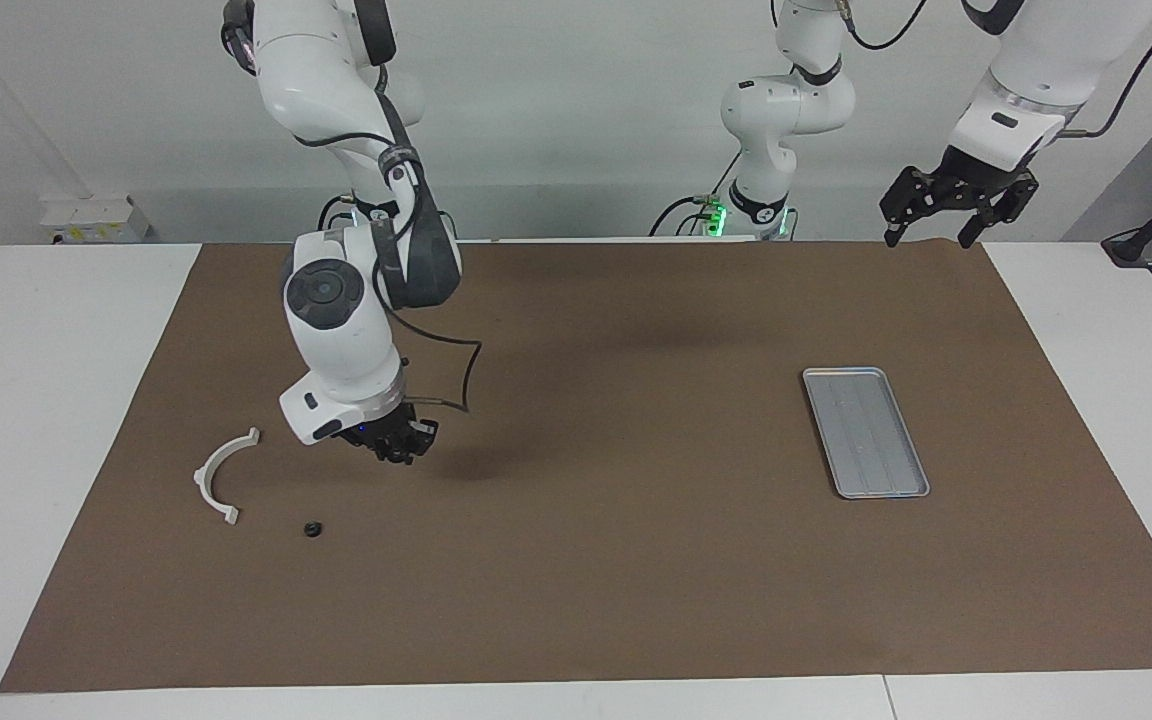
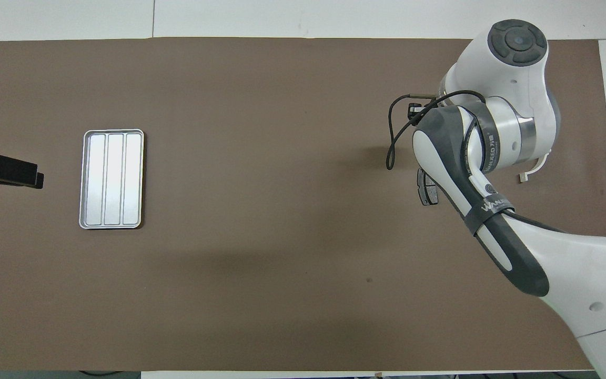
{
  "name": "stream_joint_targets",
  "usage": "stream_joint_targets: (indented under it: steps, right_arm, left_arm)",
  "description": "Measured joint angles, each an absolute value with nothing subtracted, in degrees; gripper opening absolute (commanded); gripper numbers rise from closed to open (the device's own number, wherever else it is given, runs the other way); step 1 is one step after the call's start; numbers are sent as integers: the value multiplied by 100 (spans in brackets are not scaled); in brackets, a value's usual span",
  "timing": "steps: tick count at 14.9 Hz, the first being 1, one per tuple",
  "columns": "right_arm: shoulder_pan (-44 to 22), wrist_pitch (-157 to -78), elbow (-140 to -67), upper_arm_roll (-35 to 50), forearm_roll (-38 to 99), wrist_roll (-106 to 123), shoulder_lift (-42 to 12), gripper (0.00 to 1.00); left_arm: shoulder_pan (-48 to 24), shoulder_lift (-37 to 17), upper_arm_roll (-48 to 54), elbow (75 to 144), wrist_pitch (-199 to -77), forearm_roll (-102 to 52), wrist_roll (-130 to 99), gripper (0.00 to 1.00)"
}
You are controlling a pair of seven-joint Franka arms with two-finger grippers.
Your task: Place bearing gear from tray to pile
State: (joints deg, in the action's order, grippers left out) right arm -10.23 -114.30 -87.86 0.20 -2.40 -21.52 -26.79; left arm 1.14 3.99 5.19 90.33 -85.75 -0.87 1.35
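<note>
Two grippers show. The left gripper hangs spread wide over the mat at the left arm's end, waiting. Also at that end lies the tray, and we see only its bare ridged floor inside. The right gripper hovers low over the pile at the right arm's end; it is most likely pinching something, but what we cannot tell. Only the overhead view shows a dark brake pad beside its arm. Only the facing view shows the whole white bracket and, farthest out, the small black bearing gear on the mat near it.
</note>
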Motion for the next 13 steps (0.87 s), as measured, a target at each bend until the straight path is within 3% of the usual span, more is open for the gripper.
stream_joint_targets:
  steps: [6, 13]
  right_arm:
    - [-802, -12602, -9308, 20, -240, -1682, -2926, 0]
    - [-657, -13253, -9351, 19, -240, -1501, -3308, 0]
  left_arm:
    - [52, 399, 511, 9037, -8573, -90, 135, 100]
    - [51, 399, 505, 9037, -8572, -90, 135, 100]
